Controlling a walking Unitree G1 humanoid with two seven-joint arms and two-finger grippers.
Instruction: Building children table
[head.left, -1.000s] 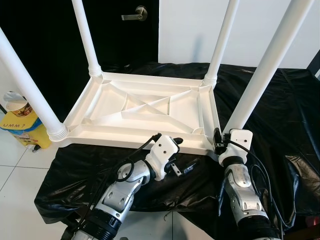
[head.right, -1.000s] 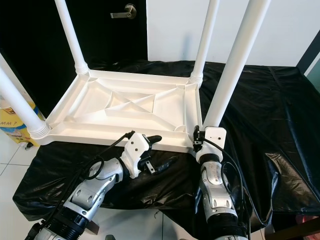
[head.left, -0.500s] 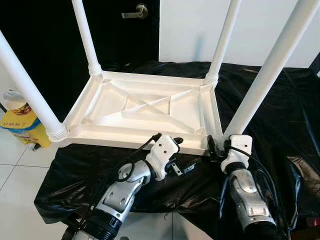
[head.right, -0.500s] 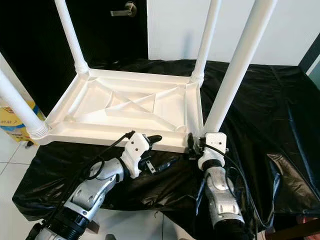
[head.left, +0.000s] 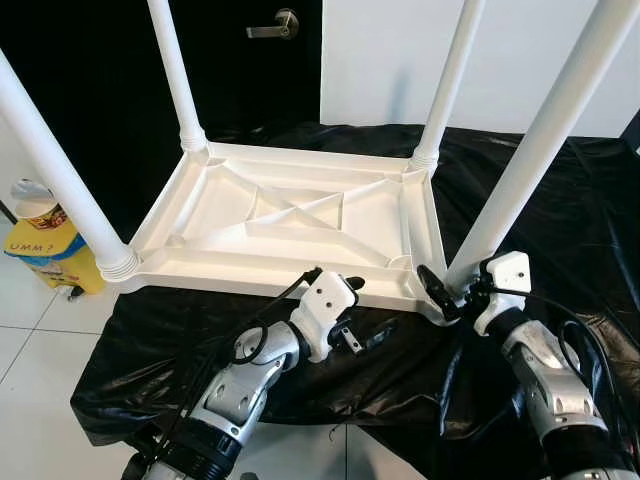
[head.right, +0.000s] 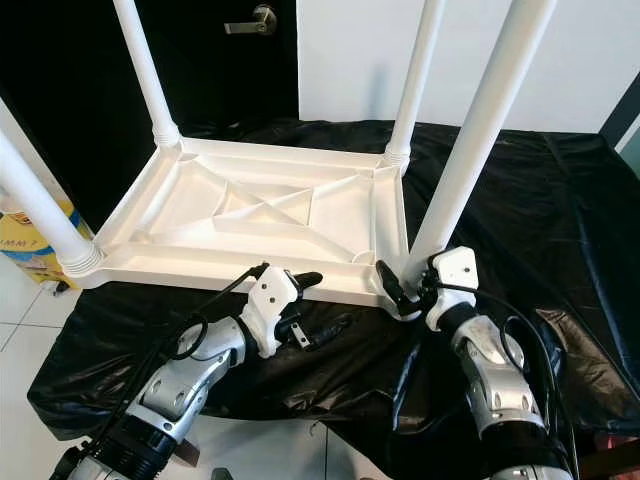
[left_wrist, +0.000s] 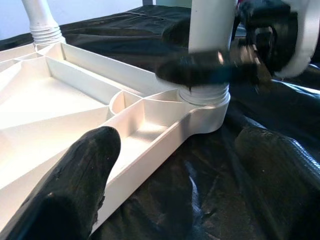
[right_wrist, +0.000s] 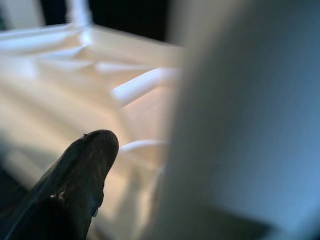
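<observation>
- the children's table (head.left: 290, 215) lies upside down on the counter (head.left: 560, 200), which is draped in black sheeting, its ribbed underside facing up at me.
- all four white legs stand up out of the corner sockets of that tabletop: the near right leg (head.left: 540, 140), the far right leg (head.left: 445, 90), the far left leg (head.left: 172, 70) and the near left leg (head.left: 50, 165).
- so i judge the legs to be fitted; what is left looks like seating or tightening the last one and then turning the table onto its feet.
- my right pincer (head.right: 400, 292) is at the foot of the near right leg, its black fingers spread around the threaded collar where the leg enters the tabletop corner; i cannot tell whether the pads press the leg or only flank it.
- in my left wrist view those same right fingers (left_wrist: 210, 67) show as a dark bar across the leg just above the socket.
- my left pincer (head.left: 358, 312) sits at the near edge of the tabletop, to the left of that corner, wide and holding nothing, one finger level with the rim and the other below, in the air above the black sheet.
- beyond the tabletop's near left leg, a yellow box (head.left: 45, 255) with a paper cup (head.left: 35, 205) on it stands on the floor.
</observation>
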